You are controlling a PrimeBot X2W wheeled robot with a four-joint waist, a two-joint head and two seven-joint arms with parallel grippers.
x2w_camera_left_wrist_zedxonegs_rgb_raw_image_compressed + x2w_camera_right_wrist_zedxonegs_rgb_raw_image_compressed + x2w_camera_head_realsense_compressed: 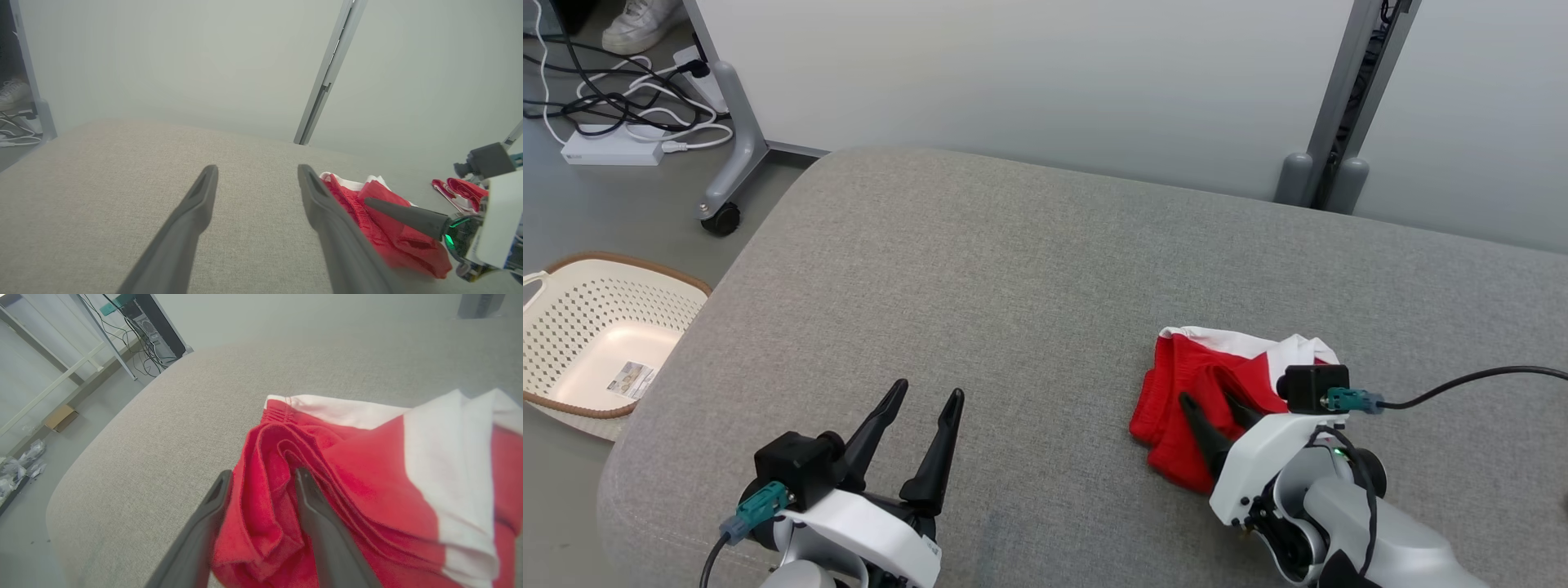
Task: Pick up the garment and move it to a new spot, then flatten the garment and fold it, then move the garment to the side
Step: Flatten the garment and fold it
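The garment (1201,377) is red with white panels and lies bunched in folds on the right of the grey padded surface (1013,269). My right gripper (1205,397) rests low on its near edge. In the right wrist view the garment (367,469) lies under my right gripper (263,473), whose jaws stand apart and open with a loose red fold between them. My left gripper (928,389) hovers open over bare fabric at the front left, holding nothing. In the left wrist view my left gripper (258,168) has the garment (380,232) off to its right.
A cream perforated basket (629,265) sits on the floor at the left. Behind it are cables, a white power strip (609,151) and a castor leg (723,216). A shoe (641,20) shows at the top left. A grey post (1339,98) stands against the wall.
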